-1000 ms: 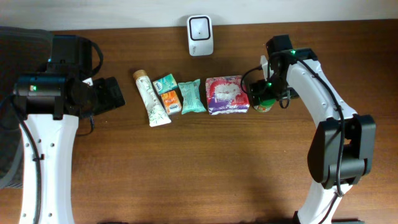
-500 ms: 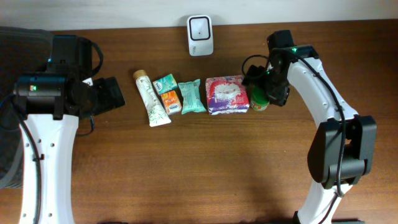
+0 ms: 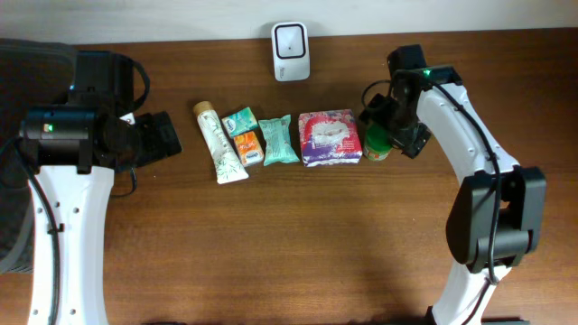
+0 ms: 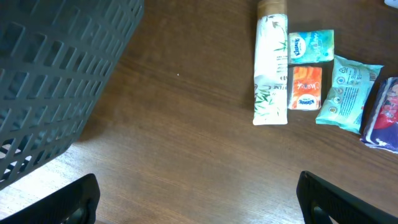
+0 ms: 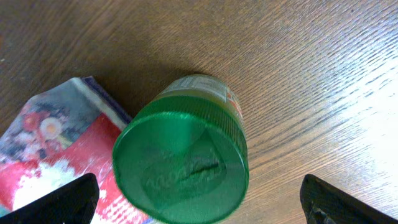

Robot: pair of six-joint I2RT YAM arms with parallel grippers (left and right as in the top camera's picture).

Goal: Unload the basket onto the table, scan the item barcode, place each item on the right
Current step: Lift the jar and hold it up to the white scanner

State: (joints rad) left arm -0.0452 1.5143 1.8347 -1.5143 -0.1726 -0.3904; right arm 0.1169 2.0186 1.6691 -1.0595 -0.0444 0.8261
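A white barcode scanner (image 3: 291,51) stands at the table's back edge. In front of it lies a row of items: a bamboo-print tube (image 3: 220,143) (image 4: 271,68), small teal and orange packs (image 3: 242,134), a teal wipes pack (image 3: 279,140), a pink tissue pack (image 3: 330,137) (image 5: 43,149) and a green-lidded jar (image 3: 377,143) (image 5: 183,162). My right gripper (image 3: 395,125) (image 5: 202,202) hangs open just above the jar, its fingers wide on either side of the lid and touching nothing. My left gripper (image 3: 165,135) (image 4: 198,196) is open over bare wood, left of the tube.
A dark grey mesh basket (image 4: 56,74) sits at the far left, beside my left arm. The pink tissue pack lies right against the jar's left side. Bare wood stretches along the front of the table (image 3: 289,244).
My right gripper has turned over the jar, so more of the green lid shows from overhead. The left arm has not moved.
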